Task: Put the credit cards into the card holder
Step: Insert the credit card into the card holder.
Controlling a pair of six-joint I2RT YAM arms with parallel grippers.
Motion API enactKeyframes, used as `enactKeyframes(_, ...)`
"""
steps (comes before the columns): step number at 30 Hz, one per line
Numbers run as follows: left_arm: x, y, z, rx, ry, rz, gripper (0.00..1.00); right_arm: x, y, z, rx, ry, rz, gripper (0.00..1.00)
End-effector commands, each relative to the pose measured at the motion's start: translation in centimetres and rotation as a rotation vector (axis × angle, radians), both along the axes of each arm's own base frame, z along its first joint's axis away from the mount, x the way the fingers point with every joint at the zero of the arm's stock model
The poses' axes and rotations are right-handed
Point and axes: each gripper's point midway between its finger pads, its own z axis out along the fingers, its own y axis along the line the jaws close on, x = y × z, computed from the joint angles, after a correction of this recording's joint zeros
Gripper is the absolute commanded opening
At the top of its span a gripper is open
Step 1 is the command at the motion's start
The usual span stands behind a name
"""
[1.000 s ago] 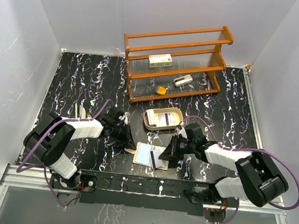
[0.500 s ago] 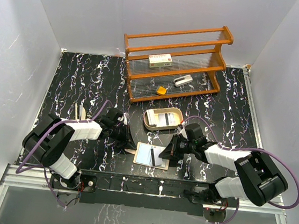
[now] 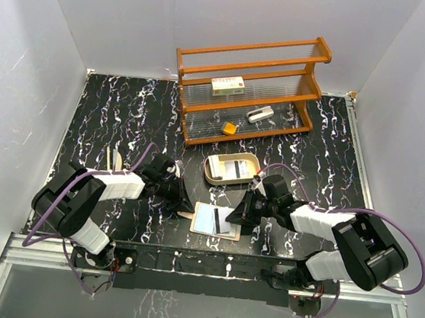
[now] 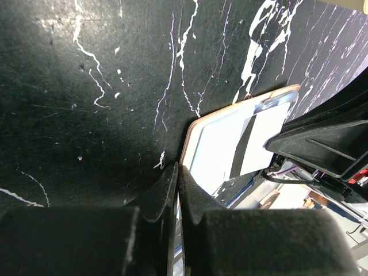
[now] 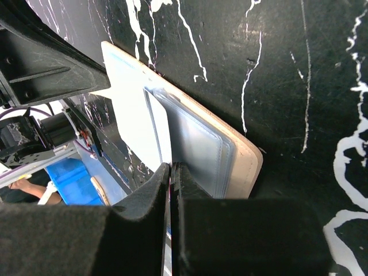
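The card holder (image 3: 227,231) lies open and flat on the worktop (image 3: 110,117) near its front edge, tan-beige at the rim, inner face up, with a clear plastic pocket on one half; a pale credit card (image 3: 207,218) with a dark stripe across it is held tilted over that face by the right gripper, one end at the pocket's mouth; whether it has slipped inside cannot be told.

Both arms stretch forward from their bases and bend inward, with the wrists tipped down and facing each other. Left gripper (image 3: 180,195) has its fingers pressed together, tips low, pointing right. Right gripper (image 3: 234,217) is also closed tight, tips low, pointing left. The two are near each other but apart.
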Motion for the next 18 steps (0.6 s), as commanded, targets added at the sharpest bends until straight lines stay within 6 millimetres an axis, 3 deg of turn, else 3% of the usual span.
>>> enactKeyframes(1, -2.38, 2.03, -2.55, 0.121, 0.076, -0.002, 0.03, 1.19, -0.50, -0.88, -0.050, -0.055, -0.033, 0.00)
enactKeyframes(18, -2.99, 1.59, -2.23, 0.093, 0.105, 0.016, 0.03, 1.26, -0.34, -1.38, -0.110, -0.089, -0.052, 0.00)
